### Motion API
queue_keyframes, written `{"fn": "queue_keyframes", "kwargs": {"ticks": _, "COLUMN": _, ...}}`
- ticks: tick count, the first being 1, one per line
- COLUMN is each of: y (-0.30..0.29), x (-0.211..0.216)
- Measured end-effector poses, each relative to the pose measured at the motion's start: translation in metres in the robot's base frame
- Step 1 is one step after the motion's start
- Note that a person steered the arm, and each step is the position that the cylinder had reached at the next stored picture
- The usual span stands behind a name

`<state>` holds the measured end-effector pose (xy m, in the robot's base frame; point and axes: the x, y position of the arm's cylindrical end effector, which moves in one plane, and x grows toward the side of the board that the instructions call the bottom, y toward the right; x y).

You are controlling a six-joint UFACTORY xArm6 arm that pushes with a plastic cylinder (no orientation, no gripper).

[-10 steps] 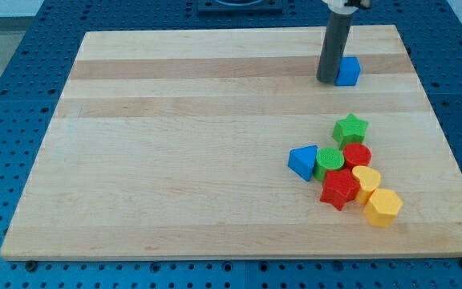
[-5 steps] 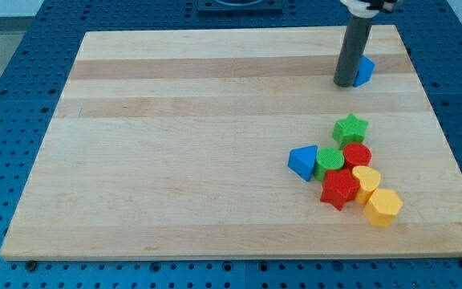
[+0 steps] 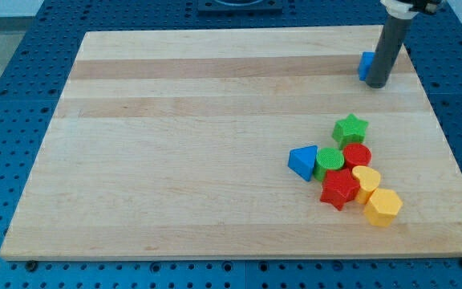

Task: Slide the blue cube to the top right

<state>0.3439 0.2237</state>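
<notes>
Now, my tip (image 3: 377,84) touching blue cube (image 3: 365,66)

Board (image 3: 175,144) wide open from 7 thru 12 o'clock, free passage there. Only clutter is a tight touching cluster at approx 4 o'clock: green star (image 3: 350,128), red cylinder (image 3: 358,156), green cylinder (image 3: 330,163), blue triangular block (image 3: 302,162), red star (image 3: 339,189), yellow heart (image 3: 366,180), yellow hexagon (image 3: 382,207). At 1–2 o'clock, blue cube (image 3: 366,66) sits near the board's edge w/ my tip (image 3: 377,83) touching its right side; open strip btwn it and the cluster.

Dark grey cylindrical rod, white collar above; my tip (image 3: 377,85) blunt.
</notes>
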Motion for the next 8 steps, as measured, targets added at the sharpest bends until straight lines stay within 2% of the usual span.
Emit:
{"fn": "queue_keyframes", "kwargs": {"ticks": 1, "y": 0.002, "x": -0.006}}
{"fn": "queue_keyframes", "kwargs": {"ticks": 5, "y": 0.002, "x": -0.072}}
{"fn": "queue_keyframes", "kwargs": {"ticks": 8, "y": 0.002, "x": -0.1}}
